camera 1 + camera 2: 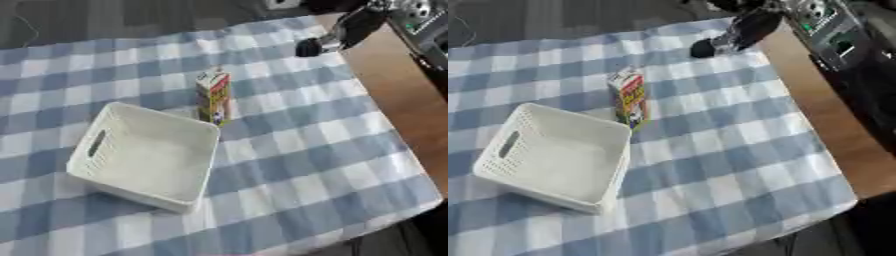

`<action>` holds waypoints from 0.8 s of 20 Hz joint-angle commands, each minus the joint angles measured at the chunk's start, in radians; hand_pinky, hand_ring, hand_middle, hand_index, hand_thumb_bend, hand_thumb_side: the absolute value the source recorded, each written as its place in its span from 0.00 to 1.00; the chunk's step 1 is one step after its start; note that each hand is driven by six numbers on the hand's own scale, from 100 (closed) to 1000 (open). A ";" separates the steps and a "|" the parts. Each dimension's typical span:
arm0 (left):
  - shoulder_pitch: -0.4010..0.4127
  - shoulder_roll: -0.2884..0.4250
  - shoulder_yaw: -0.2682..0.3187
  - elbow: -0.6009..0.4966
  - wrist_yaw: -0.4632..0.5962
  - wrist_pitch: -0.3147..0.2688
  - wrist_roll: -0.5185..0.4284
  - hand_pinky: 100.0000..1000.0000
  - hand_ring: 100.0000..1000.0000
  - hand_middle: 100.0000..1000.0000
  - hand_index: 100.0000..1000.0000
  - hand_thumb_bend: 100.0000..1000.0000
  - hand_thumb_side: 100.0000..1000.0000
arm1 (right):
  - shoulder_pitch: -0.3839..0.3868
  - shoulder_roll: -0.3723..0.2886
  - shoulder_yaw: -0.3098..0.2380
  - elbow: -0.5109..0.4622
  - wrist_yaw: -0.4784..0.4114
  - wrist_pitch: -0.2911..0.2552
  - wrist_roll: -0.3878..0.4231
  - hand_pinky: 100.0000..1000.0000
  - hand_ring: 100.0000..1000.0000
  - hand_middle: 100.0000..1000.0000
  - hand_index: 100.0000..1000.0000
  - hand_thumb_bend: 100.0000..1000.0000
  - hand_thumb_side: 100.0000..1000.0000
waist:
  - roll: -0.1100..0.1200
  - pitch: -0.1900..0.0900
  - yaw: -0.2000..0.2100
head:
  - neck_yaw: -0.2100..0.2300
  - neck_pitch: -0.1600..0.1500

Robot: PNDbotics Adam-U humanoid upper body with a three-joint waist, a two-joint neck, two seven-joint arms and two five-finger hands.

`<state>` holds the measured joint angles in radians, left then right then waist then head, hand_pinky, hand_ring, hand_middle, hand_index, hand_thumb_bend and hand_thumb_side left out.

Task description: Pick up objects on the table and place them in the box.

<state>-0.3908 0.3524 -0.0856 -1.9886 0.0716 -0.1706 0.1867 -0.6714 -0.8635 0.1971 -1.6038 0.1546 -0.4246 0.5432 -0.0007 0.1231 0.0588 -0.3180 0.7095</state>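
A small upright carton, white with red, yellow and green print, stands on the blue-and-white checked cloth. It is right beside the far right corner of the white plastic box. The box has slotted walls and a handle hole, and nothing lies inside it. My right arm comes in from the upper right corner. Its dark hand hovers over the far part of the cloth, well beyond the carton and apart from it. How its fingers stand is not visible. My left hand shows in neither view.
The checked cloth covers most of the table. A bare brown wooden strip runs along the right side. Dark equipment sits at the upper right, past the wood. The cloth's front edge drops off at the lower right.
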 commanded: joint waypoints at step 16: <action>-0.028 0.005 -0.009 -0.011 0.016 0.001 -0.013 0.82 0.61 0.79 0.93 1.00 0.80 | -0.134 0.002 0.060 0.115 0.101 -0.100 0.168 0.16 0.79 0.00 0.87 0.77 0.53 | -0.015 -0.021 0.037 | -0.022 -0.064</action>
<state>-0.4018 0.3513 -0.0939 -1.9886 0.0810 -0.1693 0.1773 -0.7773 -0.8470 0.2651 -1.4913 0.2519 -0.4643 0.6455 -0.0153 0.1205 0.0957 -0.3317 0.6581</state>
